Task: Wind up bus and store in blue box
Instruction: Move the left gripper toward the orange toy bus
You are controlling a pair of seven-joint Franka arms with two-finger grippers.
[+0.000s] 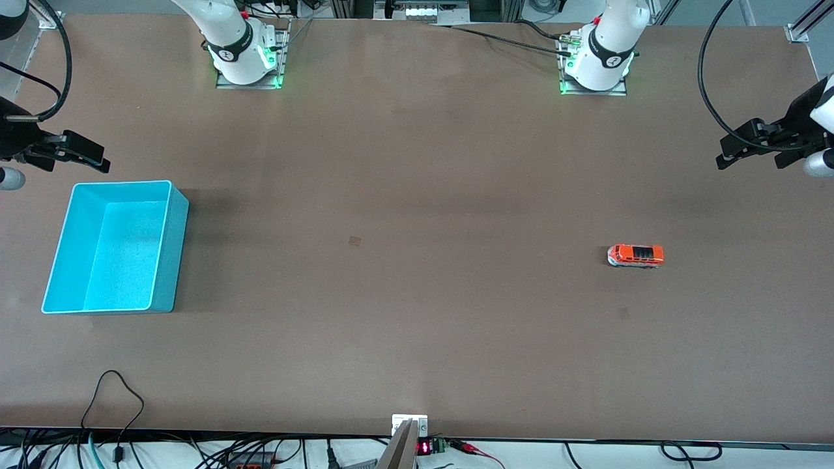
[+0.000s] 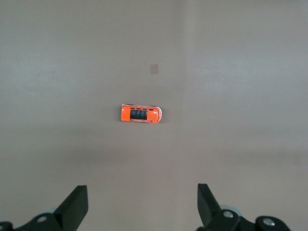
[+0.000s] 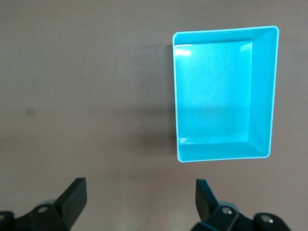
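Note:
The small orange-red bus (image 1: 635, 255) stands on its wheels on the brown table toward the left arm's end; the left wrist view shows the bus (image 2: 140, 114) from above. The light-blue box (image 1: 172, 247) stands empty toward the right arm's end, and its wall (image 3: 262, 91) shows in the right wrist view. My left gripper (image 1: 728, 155) hangs open high over the table's edge at its own end, well away from the bus, with nothing between its fingers (image 2: 77, 204). My right gripper (image 1: 98, 159) hangs open above the table just beside the box, also empty.
A small dark mark (image 1: 354, 240) lies on the table's middle. Cables run along the table edge nearest the front camera, where a small display unit (image 1: 423, 447) sits. The two arm bases (image 1: 247, 58) stand at the edge farthest from the camera.

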